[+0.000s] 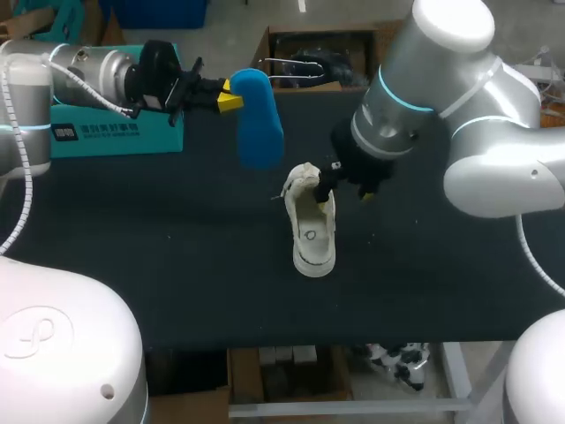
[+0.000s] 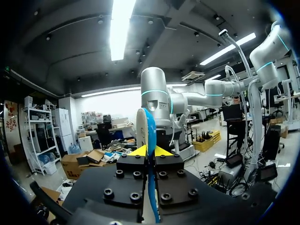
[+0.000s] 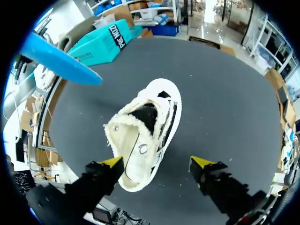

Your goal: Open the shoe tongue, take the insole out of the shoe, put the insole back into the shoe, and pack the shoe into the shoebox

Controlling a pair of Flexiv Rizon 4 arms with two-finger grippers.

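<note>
- shoe (image 1: 313,234): cream cloth, matt, with a fleecy, rough-edged lining
- insole (image 1: 259,119): blue, smooth, matt, foam-like
- table (image 1: 177,256): dark matt covering
- shoebox (image 1: 115,137): teal card, slight sheen
- right arm (image 1: 503,168): glossy white and silver shell

Robotics lab: two arms (image 1: 477,132), black table (image 1: 177,256).

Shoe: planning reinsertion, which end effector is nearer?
Right. The right end effector is open at one end of the shoe; left end effector holds the insole aloft, apart.

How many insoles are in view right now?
1: the blue insole, clamped in the left pincer, held above the table near the shoe. Another inside the shoe could be hidden.
</note>
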